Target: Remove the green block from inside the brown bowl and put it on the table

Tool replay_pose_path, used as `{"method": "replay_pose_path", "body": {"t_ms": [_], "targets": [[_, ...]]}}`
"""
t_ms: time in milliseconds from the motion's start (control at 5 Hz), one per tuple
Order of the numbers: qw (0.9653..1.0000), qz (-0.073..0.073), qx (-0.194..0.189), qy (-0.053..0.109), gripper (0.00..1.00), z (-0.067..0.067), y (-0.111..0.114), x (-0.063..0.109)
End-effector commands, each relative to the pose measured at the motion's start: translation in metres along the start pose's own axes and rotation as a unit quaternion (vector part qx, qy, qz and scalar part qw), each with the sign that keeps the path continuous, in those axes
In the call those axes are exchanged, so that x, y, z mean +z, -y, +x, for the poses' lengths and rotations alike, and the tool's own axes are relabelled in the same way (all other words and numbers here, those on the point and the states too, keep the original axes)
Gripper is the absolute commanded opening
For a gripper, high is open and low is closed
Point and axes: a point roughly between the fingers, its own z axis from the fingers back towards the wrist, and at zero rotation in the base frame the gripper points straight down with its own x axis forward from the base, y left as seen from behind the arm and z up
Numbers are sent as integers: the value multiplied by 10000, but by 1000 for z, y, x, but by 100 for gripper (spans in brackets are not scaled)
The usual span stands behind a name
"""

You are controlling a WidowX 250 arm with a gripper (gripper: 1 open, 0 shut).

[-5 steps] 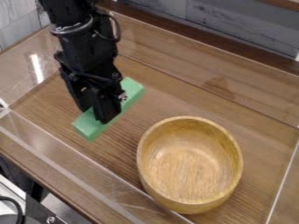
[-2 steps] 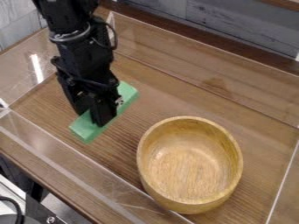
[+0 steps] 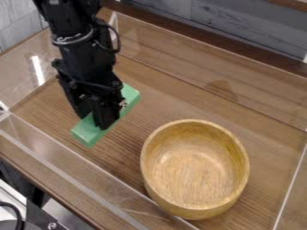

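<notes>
The green block (image 3: 85, 133) is a bright green bar lying slantwise low over the table (image 3: 210, 94), to the left of the brown bowl (image 3: 153, 148). My black gripper (image 3: 99, 115) points straight down and is shut on the block's middle, so only the bar's two ends show past the fingers (image 3: 108, 110). I cannot tell whether the block touches the tabletop. The round wooden bowl stands at the lower right with nothing inside it, well apart from the gripper.
Low clear plastic walls (image 3: 48, 175) edge the wood-grain tabletop along the front and left. A grey panelled wall (image 3: 240, 22) runs behind the table. Bare tabletop lies between the gripper and the bowl and toward the back.
</notes>
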Motion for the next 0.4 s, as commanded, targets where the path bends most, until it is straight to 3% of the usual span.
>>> {"method": "replay_pose_path", "body": {"t_ms": [0, 200], "targets": [[9999, 69, 74, 98, 0, 3, -3, 2], [9998, 78, 130, 96, 0, 5, -4, 0]]}}
